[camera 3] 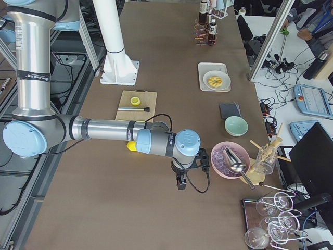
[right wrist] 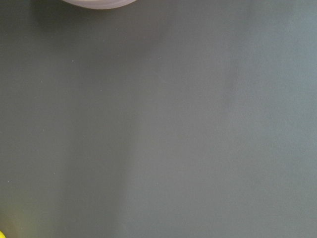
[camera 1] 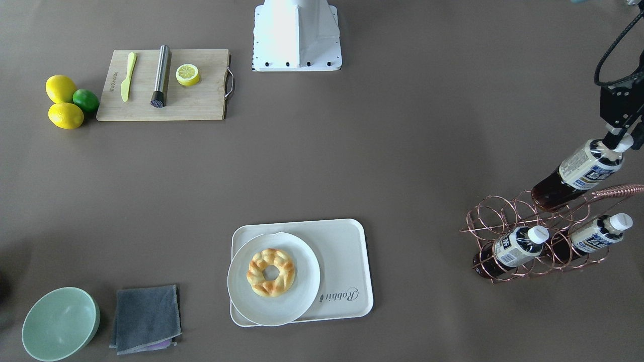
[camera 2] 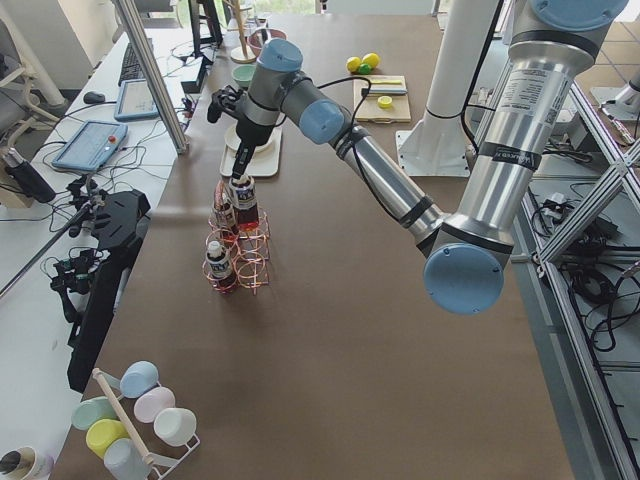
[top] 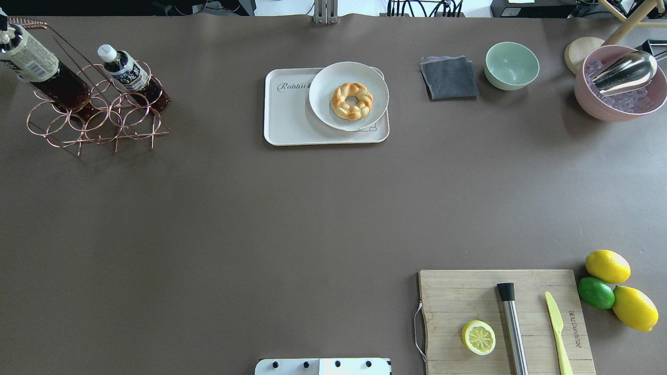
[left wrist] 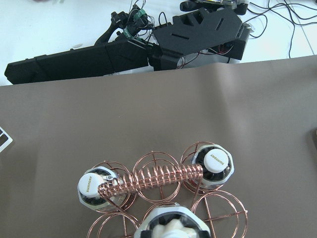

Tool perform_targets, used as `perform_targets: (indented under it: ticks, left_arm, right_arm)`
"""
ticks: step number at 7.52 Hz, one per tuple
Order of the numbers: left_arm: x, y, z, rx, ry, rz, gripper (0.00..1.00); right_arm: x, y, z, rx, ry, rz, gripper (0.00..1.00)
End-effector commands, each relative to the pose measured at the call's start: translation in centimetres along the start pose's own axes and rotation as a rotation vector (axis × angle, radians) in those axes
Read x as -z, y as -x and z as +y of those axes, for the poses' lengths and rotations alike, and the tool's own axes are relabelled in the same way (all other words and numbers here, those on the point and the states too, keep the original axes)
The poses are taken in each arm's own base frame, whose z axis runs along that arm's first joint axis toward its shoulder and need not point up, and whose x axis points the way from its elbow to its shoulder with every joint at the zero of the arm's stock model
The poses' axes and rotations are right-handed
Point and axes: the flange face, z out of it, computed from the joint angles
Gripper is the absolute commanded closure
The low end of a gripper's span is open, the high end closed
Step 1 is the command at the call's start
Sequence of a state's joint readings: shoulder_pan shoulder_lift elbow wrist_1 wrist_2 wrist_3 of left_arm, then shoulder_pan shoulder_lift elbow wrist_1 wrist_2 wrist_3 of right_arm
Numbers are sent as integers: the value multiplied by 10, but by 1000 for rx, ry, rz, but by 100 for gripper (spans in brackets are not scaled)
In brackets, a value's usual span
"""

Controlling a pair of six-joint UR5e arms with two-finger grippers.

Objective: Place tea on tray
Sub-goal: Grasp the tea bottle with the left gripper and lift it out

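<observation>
My left gripper [camera 1: 619, 142] is shut on the white cap end of a tea bottle [camera 1: 583, 171]. It holds the bottle tilted, with its dark base still at the top ring of the copper wire rack [camera 1: 495, 213]. Two more tea bottles [camera 1: 518, 246] [camera 1: 598, 234] stand in the rack; their caps show in the left wrist view [left wrist: 94, 183] [left wrist: 214, 161]. The cream tray [camera 1: 347, 241] with "Rabbit" script sits near the table's far edge, a short way from the rack. My right gripper [camera 3: 181, 179] hangs over bare table near the pink bowl; I cannot tell whether it is open or shut.
A white plate [camera 1: 297, 301] with a ring pastry covers half of the tray. A wooden cutting board [camera 1: 201, 100] holds a knife, a muddler and a lemon half, with lemons and a lime [camera 1: 85, 99] beside it. A green bowl [camera 1: 60, 322], a grey cloth [camera 1: 146, 317] and a pink ice bowl [top: 620, 104] stand along the far edge.
</observation>
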State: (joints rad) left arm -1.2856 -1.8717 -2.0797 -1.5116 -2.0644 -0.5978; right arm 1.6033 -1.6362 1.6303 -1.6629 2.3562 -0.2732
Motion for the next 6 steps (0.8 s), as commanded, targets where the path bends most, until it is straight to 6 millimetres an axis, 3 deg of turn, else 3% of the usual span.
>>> perform_targets:
  ticks: [1,2,3,6]
  left_arm:
    - [60,-64,-15,24,21,62,100]
    - [60,-110,-7,20,43,122,100]
    - [46,-161,6,2,65,145,100]
    - [4,-342,53,-54,70,134,100]
  right_arm:
    - [-2,-1,0,-1,3,-1,0]
    - [-1,0,-1,0,2,0,0]
    - [-1,0,-1,0,2,0,0]
    - [-2,3,-4,7,3,-2,0]
